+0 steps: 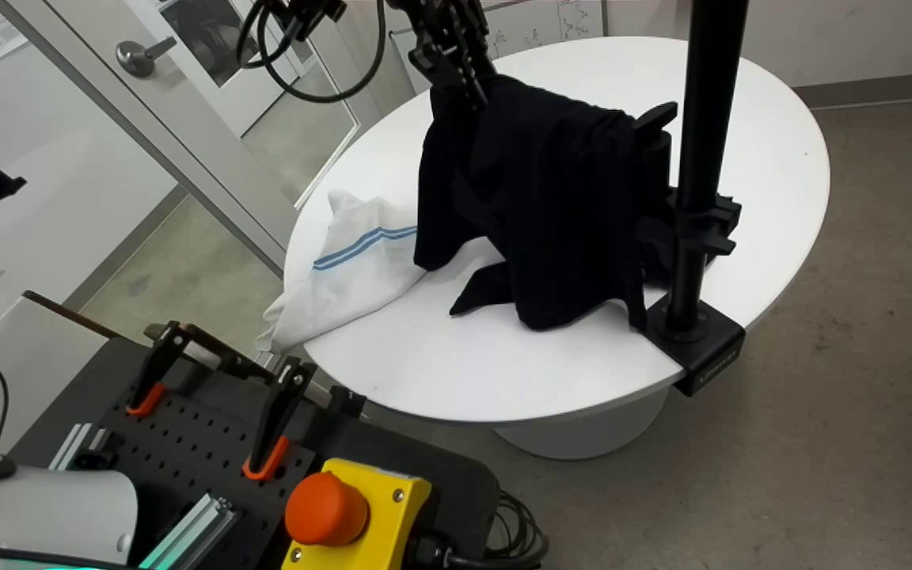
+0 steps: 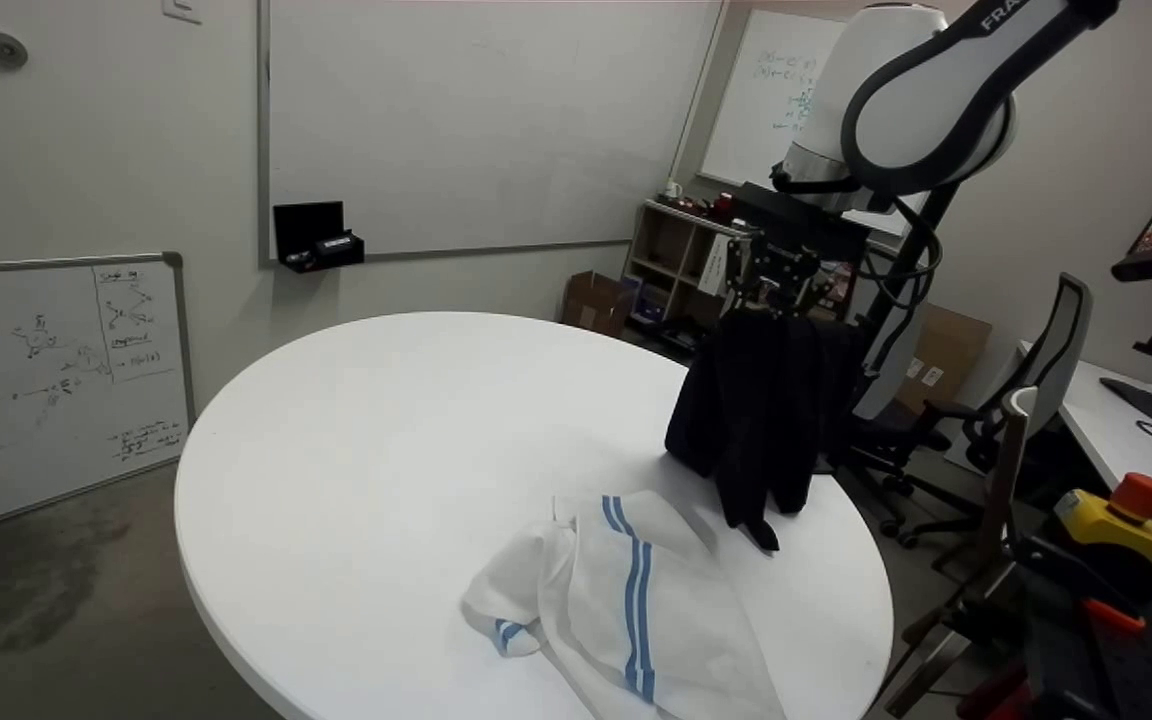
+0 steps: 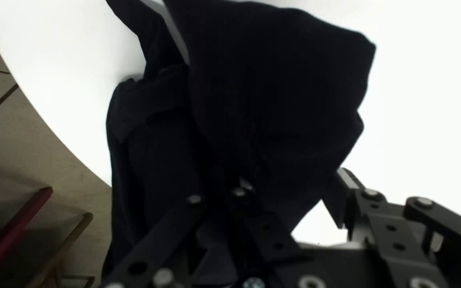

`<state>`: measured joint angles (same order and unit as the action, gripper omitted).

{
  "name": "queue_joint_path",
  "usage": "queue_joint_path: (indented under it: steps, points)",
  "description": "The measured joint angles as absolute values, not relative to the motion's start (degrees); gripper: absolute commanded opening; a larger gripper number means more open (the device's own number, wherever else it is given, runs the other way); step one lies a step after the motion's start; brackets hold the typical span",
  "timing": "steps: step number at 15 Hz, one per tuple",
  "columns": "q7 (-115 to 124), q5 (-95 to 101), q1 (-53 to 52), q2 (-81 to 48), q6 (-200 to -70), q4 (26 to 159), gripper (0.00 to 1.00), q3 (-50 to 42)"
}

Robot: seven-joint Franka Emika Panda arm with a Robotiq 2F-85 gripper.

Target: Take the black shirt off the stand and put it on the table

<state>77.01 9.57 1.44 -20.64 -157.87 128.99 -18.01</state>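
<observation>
While the black shirt (image 1: 567,206) hangs on the stand (image 1: 705,134) over the table (image 1: 440,360), I see the gripper (image 3: 294,196), fingers parted, fabric loose between.

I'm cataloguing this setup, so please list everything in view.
table: 1, white, on floor
stand: 1, black, at table edge
black shirt: 1, black, hanging by stand
striped cloth: 1, white and blue, on table
bench: 1, dark grey, beside table
button box: 1, yellow and orange, on bench
clamps: 2, black and orange, on bench
whiteboards: at least 3, white, beyond table
shelf: 1, brown, beyond table
cardboard boxes: 2, brown, beyond table
door: 1, grey, beyond table
desk: 1, white, beyond bench
office chair: 1, black, near desk
gripper: 1, black, at shirt
arm: 1, white and black, above gripper
</observation>
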Motion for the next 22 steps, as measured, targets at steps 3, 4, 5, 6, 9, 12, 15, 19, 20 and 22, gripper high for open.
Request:
queue_joint_path:
  steps: [3, 4, 5, 6, 9, 12, 15, 19, 20, 22]
  points:
    - [79.51, 8.64, 1.37, -20.68, -157.76, 128.85, 0.16, -18.05]
    - [79.85, 8.53, 1.37, -20.69, -157.75, 128.83, 0.16, -18.07]
    - [79.96, 8.49, 1.37, -20.70, -157.75, 128.82, 0.16, -18.10]
    - [79.98, 8.40, 1.37, -20.70, -157.75, 128.80, 0.16, -18.10]
    - [79.98, 8.33, 1.37, -20.70, -157.74, 128.80, 0.16, -18.11]
    - [79.98, 7.88, 1.41, -20.62, -157.63, 128.79, 0.16, -18.11]
    - [79.98, 6.89, 1.48, -20.47, -157.52, 128.79, 0.16, -18.11]
    - [79.98, 6.76, 1.38, -19.00, -156.20, 128.79, 0.09, -18.05]
    - [79.98, 6.74, 1.35, -18.35, -155.61, 128.79, 0.04, -17.96]
    - [79.97, 6.74, 1.30, -16.91, -155.21, 128.63, 0.00, -17.57]
